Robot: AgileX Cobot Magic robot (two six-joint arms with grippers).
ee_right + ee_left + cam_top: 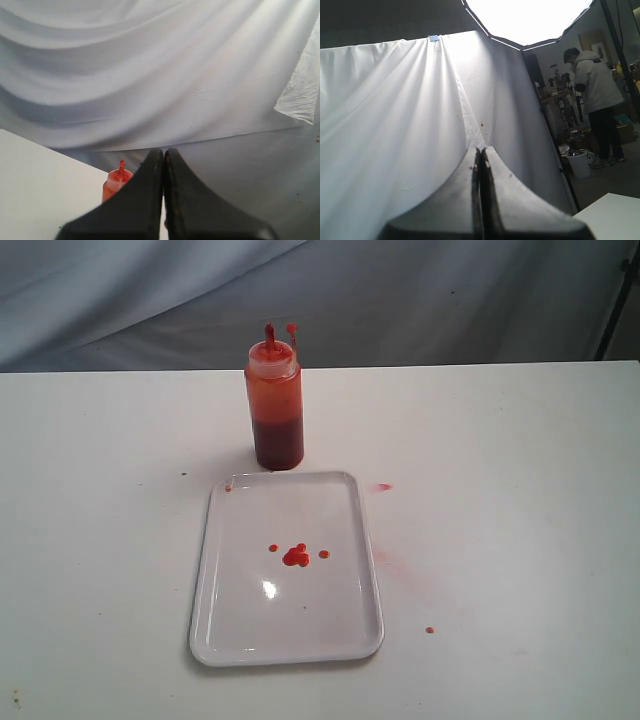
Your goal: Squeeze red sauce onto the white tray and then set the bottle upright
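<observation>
- The left claw (481, 151) was pressed together with nothing between its jaws. It pointed up at the white backdrop cloth (395, 125), and its own view showed none of the task's things, only a corner of the worktop (615, 215) low at one edge.
- Neither arm appeared in the exterior view, so both seemed to be drawn well back from the work area.
- The white tray (300, 625) lay flat on the worktop, left of centre. Its long side ran away from the camera, and the red sauce (295, 556) sat near its middle as one blob with small drops on either side.
- The bottle (275, 410) stood upright just behind the tray's far edge, apart from the rim. Its long axis was vertical, the nozzle was up, and dark sauce filled the lower part.
- A few stray red spots (384, 486) marked the bare worktop to the right of the tray.
- The right claw (164, 152) was likewise pressed together and empty. The top of the bottle showed just past one finger, lower than the claw and well apart from it.
- Judged from this, both steps looked done. If the bottle needed another touch, the right arm faced it and the left did not.
</observation>
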